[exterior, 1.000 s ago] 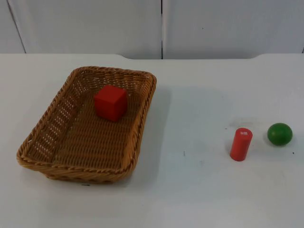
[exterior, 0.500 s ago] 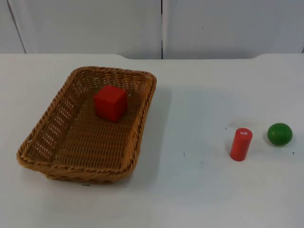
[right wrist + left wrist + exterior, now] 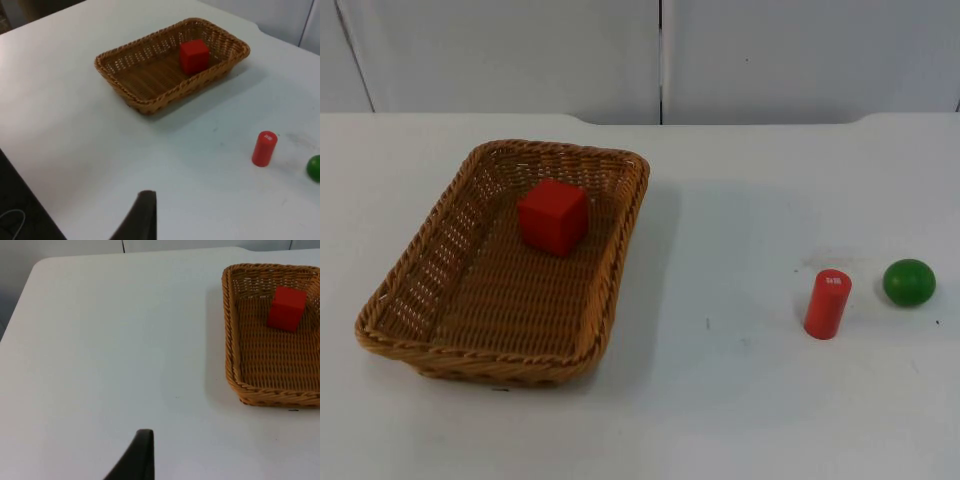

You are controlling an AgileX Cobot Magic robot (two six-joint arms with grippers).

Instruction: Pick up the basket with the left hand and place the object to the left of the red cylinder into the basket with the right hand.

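A brown wicker basket (image 3: 425, 255) stands on the left half of the white table. Inside it, toward the far end, lies a red cube (image 3: 553, 215). A red cylinder (image 3: 827, 303) stands upright at the right, with a green ball (image 3: 908, 282) just to its right. My left gripper (image 3: 142, 455) hovers over bare table to the left of the basket (image 3: 229, 340), apart from it; the cube (image 3: 286, 308) shows inside. My right gripper (image 3: 142, 215) hangs high, well away from the basket (image 3: 195, 82), cube (image 3: 194, 56), cylinder (image 3: 264, 148) and ball (image 3: 315, 167).
The grey partition wall (image 3: 660, 60) closes the far side of the table. Bare white table top (image 3: 720, 260) lies between the basket and the cylinder. The table's edge (image 3: 35, 185) runs close under the right gripper.
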